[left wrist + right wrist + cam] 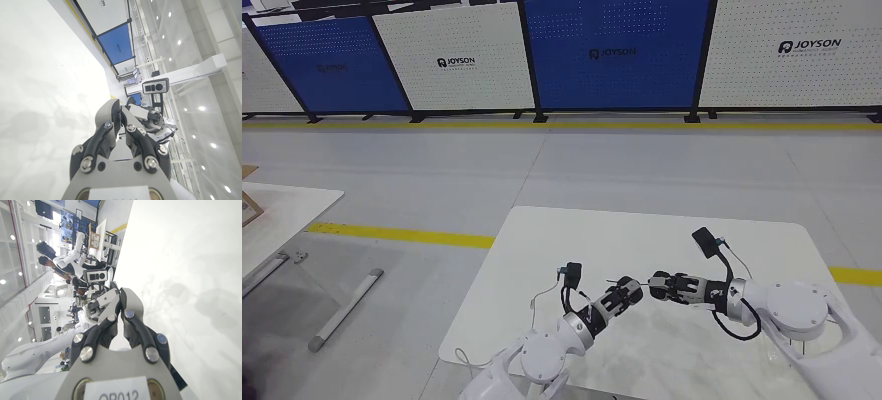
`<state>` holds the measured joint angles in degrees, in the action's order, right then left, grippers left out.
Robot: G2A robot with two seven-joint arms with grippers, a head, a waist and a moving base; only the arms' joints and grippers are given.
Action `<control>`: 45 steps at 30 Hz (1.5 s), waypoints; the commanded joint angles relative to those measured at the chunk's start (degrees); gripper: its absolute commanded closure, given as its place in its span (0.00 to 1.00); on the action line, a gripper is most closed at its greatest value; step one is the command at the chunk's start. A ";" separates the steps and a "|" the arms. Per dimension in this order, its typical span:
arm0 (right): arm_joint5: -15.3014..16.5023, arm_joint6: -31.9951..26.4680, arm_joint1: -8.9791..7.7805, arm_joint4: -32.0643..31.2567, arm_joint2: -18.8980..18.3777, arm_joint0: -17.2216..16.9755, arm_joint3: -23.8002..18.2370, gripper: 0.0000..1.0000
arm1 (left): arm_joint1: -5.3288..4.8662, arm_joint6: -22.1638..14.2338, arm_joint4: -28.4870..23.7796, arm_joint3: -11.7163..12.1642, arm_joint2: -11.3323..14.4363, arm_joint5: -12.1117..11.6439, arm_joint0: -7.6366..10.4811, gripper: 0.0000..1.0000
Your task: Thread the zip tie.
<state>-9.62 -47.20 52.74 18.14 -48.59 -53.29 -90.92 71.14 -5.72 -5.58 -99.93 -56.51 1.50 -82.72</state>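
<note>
Over the front middle of the white table (pixel 572 240) my two grippers meet tip to tip. The left gripper (pixel 636 292) comes in from the near left, and its fingers are shut (pixel 120 109). A thin dark zip tie (pixel 626 282) runs between the two tips, and its strip (pixel 119 115) shows as a sliver pinched between the left pads. The right gripper (pixel 655 285) comes in from the right, also shut (pixel 120 291), with the tie hidden inside its pads. Each wrist view shows the other gripper just beyond its own tips.
The table's far edge (pixel 642 210) and left edge (pixel 482 290) border open grey floor. A second white table (pixel 282 215) stands off to the left. Blue and white panels (pixel 617 50) line the back.
</note>
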 commanded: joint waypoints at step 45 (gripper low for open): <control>1.43 -0.32 -2.03 1.98 -11.10 -8.81 -2.40 0.00 | -0.09 4.88 -1.39 -8.71 -5.95 -0.70 0.00 1.00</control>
<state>-8.19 -47.52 50.71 20.12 -59.69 -62.10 -93.32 71.09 -1.16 -6.71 -107.63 -61.77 1.66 -82.55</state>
